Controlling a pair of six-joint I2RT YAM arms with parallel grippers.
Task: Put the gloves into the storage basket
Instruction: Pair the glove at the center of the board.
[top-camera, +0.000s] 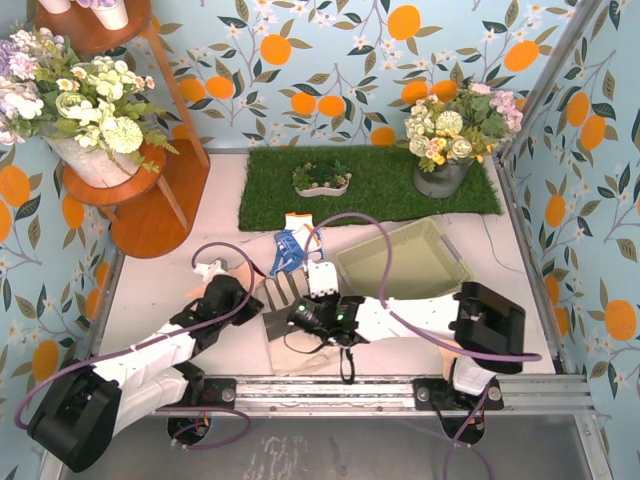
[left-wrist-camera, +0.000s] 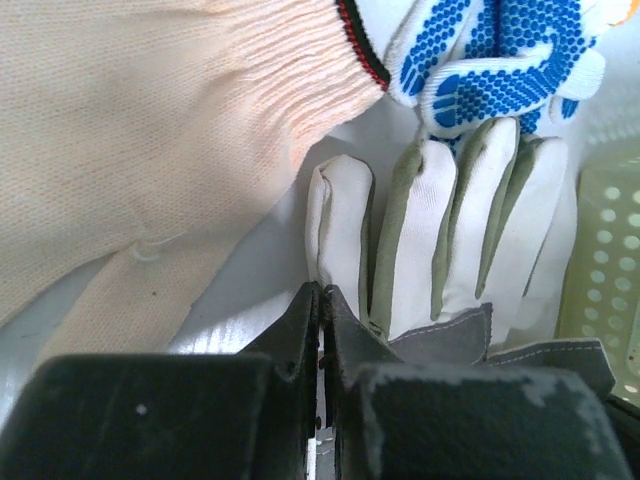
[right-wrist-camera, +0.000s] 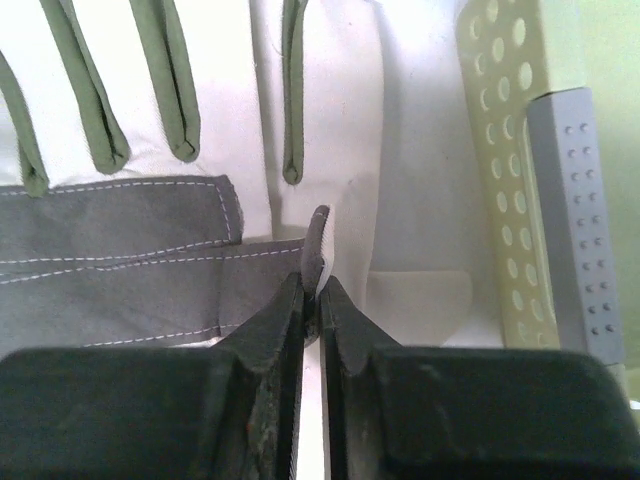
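Note:
The grey-and-cream work glove (top-camera: 278, 328) lies flat on the table left of the pale green storage basket (top-camera: 405, 258). My right gripper (right-wrist-camera: 318, 285) is shut on a raised fold of the work glove's (right-wrist-camera: 150, 100) edge, right beside the basket's latticed wall (right-wrist-camera: 500, 150). My left gripper (left-wrist-camera: 321, 295) is shut with nothing visible between its jaws, at the work glove's (left-wrist-camera: 450, 230) outer finger. A peach-tan glove (left-wrist-camera: 150, 130) lies just left of it. The blue-and-white glove (left-wrist-camera: 500, 60) lies crumpled beyond the work glove's fingertips, and shows its orange cuff in the top view (top-camera: 288, 250).
A green grass mat (top-camera: 370, 180) lies behind the basket with a small white dish of plants (top-camera: 322, 180) and a flower pot (top-camera: 445, 150) on it. A wooden stand with flowers (top-camera: 100, 150) is at the far left. Purple cables loop over both arms.

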